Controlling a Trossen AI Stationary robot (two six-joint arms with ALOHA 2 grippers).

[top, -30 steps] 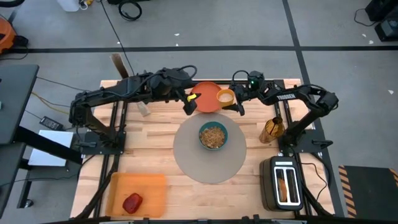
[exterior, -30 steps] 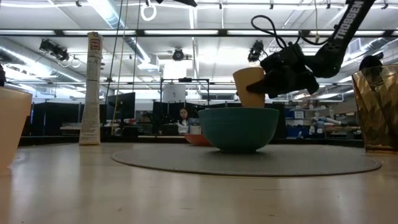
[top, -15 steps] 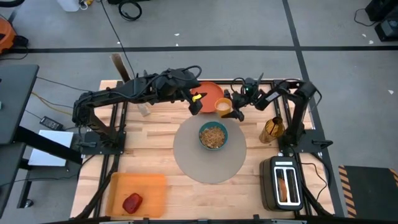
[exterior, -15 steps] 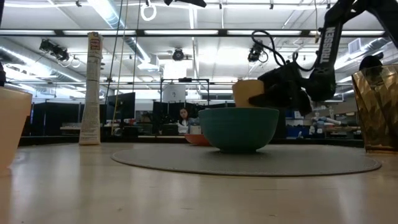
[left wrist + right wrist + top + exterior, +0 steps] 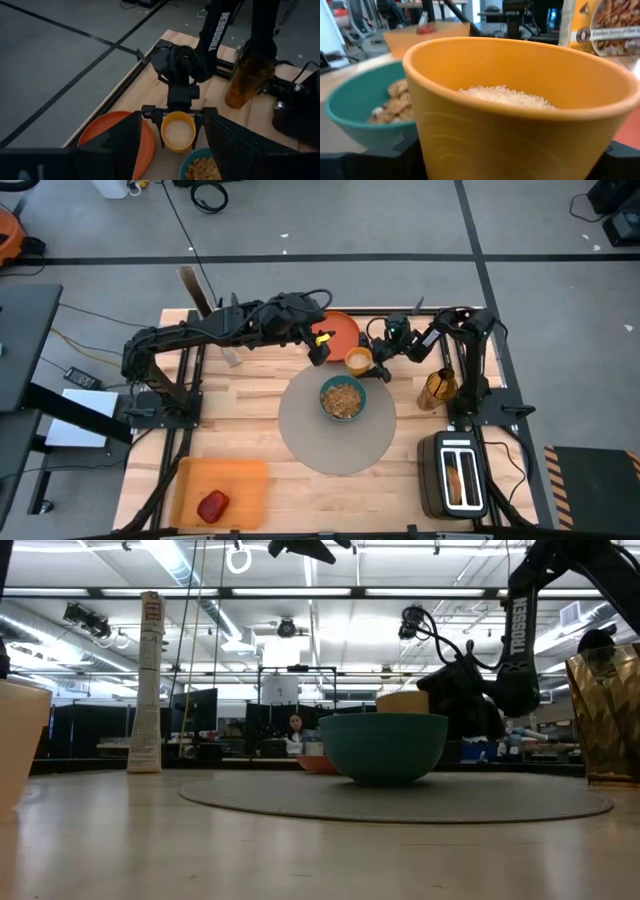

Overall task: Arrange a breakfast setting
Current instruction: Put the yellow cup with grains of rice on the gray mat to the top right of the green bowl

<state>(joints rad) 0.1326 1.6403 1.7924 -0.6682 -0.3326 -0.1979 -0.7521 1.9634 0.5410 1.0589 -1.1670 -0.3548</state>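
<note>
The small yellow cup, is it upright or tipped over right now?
Upright. The small yellow cup sits level between the right hand fingers, its mouth facing up with white grains inside, beside the teal bowl.

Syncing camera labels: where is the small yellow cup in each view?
High view: small yellow cup just above-right of the teal bowl.
Low view: cup's top peeks over the bowl's rim.
Left wrist view: centre-bottom, bowl below it.
Right wrist view: fills the foreground, bowl at left.
Shared landmark: the teal bowl.
</note>
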